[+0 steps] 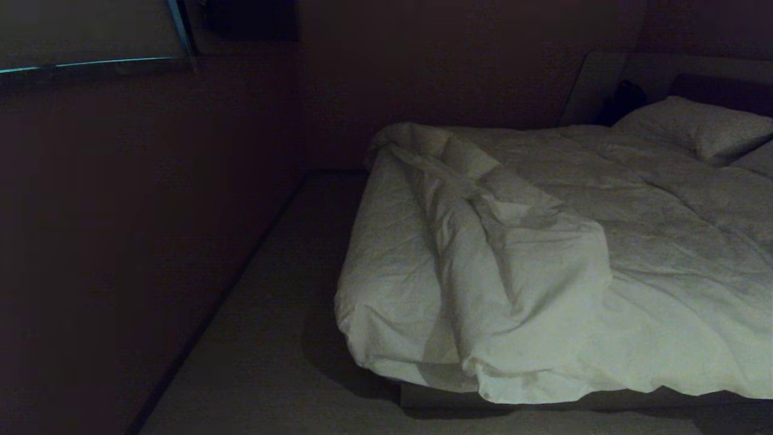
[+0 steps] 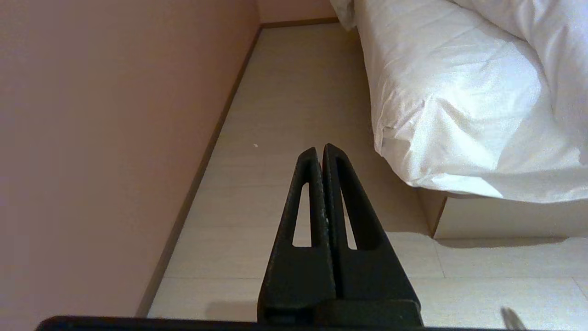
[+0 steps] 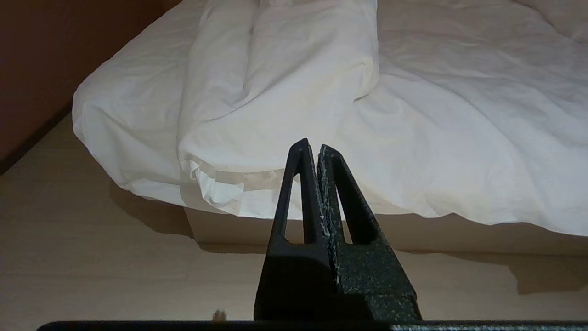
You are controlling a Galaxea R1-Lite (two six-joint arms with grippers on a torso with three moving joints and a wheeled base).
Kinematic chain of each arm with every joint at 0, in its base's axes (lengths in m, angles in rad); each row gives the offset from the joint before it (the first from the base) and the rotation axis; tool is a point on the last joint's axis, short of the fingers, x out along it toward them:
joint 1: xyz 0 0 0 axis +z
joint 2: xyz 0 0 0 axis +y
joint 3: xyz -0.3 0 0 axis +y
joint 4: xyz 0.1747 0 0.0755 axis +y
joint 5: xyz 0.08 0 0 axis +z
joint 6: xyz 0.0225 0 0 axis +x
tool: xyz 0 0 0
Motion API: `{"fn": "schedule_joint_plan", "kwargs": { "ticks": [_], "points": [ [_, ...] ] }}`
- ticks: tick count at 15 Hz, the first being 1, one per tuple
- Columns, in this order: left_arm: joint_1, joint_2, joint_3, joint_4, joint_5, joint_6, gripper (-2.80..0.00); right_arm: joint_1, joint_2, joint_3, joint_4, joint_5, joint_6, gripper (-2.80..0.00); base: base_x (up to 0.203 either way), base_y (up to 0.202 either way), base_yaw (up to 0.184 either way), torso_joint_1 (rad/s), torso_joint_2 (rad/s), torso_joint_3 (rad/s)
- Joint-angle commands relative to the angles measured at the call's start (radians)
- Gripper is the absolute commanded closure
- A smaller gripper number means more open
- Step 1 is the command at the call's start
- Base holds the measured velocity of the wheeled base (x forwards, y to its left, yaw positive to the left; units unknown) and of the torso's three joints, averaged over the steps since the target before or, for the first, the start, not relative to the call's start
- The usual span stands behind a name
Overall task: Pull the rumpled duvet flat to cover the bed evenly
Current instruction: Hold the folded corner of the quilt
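The white duvet (image 1: 543, 272) lies rumpled on the bed (image 1: 459, 397), a thick fold bunched along the bed's left side and folded back over the near corner. In the right wrist view that folded corner of the duvet (image 3: 285, 92) hangs over the pale base (image 3: 239, 230), and my right gripper (image 3: 311, 147) is shut and empty, short of the bed's foot. My left gripper (image 2: 319, 149) is shut and empty over the floor, left of the bed corner (image 2: 441, 216) and the duvet (image 2: 459, 101). Neither arm shows in the head view.
A wall (image 1: 151, 211) runs along the left, leaving a floor strip (image 1: 272, 338) between it and the bed. A pillow (image 1: 700, 127) lies at the head by the dark headboard (image 1: 724, 90). Pale floor (image 3: 115, 276) lies before the bed's foot.
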Motion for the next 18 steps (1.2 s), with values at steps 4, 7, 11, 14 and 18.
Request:
{"fn": "schedule_joint_plan", "kwargs": {
  "ticks": [4,7,11,14,18],
  "points": [
    [0.000,0.000,0.001,0.002,0.002,0.001,0.00,0.000,0.001,0.000,0.000,0.000,0.000,0.00,0.151,0.000,0.000,0.003,0.00,0.002],
    [0.000,0.000,0.001,0.000,0.002,-0.002,0.00,0.000,0.000,0.000,0.000,0.000,0.000,0.00,0.199,0.000,0.002,0.004,0.00,0.005],
    [0.000,0.000,0.001,0.000,0.002,-0.007,0.00,0.000,0.000,0.000,0.000,0.000,0.000,0.00,0.066,0.000,0.001,0.005,0.00,0.001],
    [0.000,0.000,0.001,0.000,0.000,-0.007,0.00,0.000,0.000,0.001,0.000,0.000,0.000,0.00,0.000,0.000,0.000,0.000,0.00,0.000],
    [0.000,0.000,0.001,0.000,0.000,-0.007,0.00,0.000,0.000,0.000,0.000,0.000,0.000,0.00,0.000,0.000,0.000,0.000,0.00,0.000]
  ]
}}
